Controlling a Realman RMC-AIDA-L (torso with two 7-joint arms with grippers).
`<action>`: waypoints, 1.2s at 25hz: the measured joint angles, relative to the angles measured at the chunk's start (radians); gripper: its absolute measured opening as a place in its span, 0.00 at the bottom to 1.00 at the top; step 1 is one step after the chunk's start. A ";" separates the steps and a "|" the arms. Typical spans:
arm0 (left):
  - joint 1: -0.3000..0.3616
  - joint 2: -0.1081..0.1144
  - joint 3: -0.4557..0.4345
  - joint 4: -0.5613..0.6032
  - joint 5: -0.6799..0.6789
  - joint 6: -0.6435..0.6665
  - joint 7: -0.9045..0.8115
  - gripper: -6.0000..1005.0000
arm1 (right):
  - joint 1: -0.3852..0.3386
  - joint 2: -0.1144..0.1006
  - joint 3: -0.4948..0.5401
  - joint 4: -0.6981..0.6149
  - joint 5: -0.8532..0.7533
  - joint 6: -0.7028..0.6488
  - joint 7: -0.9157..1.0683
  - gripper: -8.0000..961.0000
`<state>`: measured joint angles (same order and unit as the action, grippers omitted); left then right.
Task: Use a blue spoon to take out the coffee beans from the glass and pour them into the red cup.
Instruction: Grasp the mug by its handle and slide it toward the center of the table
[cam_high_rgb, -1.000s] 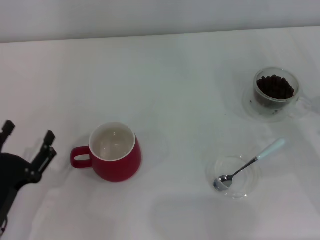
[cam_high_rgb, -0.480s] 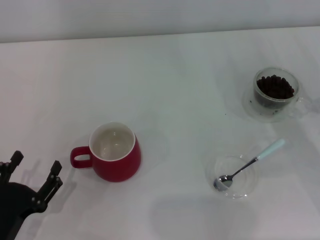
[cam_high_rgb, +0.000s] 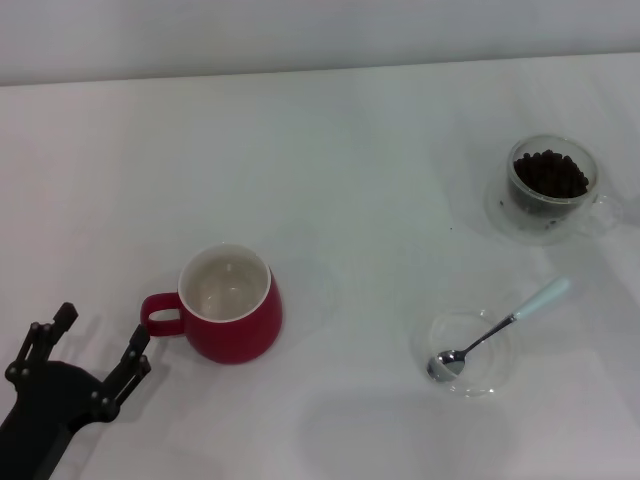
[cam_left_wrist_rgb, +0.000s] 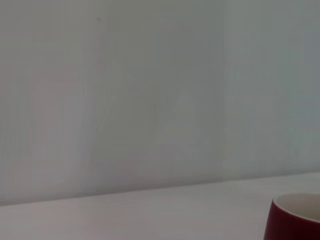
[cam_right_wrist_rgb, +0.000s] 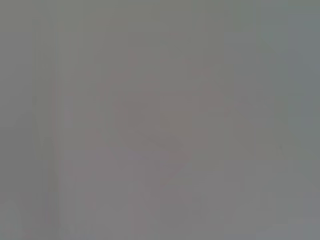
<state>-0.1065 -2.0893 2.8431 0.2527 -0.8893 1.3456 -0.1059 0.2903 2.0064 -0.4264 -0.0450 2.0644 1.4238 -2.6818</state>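
Left gripper (cam_high_rgb: 100, 340) low at near-left corner of head view, black, fingers spread wide apart, nothing between them. Fingertips point away from robot body. Left arm enters from bottom-left edge, only last part visible. Right arm and right gripper not seen in any view.

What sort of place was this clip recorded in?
Probably a staged tabletop test bench, not a real kitchen. A plain white table against a bare wall carries only the red cup, the glass of coffee beans, and the blue spoon in a clear dish. The left gripper hovers open nearby.
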 joint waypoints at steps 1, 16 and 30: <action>-0.003 0.000 0.000 0.000 -0.002 -0.005 0.000 0.88 | -0.003 0.000 0.000 0.002 0.000 0.001 0.001 0.91; -0.066 0.002 -0.002 -0.006 -0.004 -0.069 0.005 0.88 | -0.016 0.000 0.001 0.015 -0.005 0.003 -0.002 0.91; -0.110 0.002 -0.010 -0.009 -0.009 -0.124 0.010 0.87 | -0.010 0.000 0.002 0.016 0.000 -0.002 -0.003 0.91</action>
<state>-0.2163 -2.0877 2.8328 0.2438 -0.8986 1.2215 -0.0963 0.2801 2.0064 -0.4249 -0.0291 2.0646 1.4217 -2.6845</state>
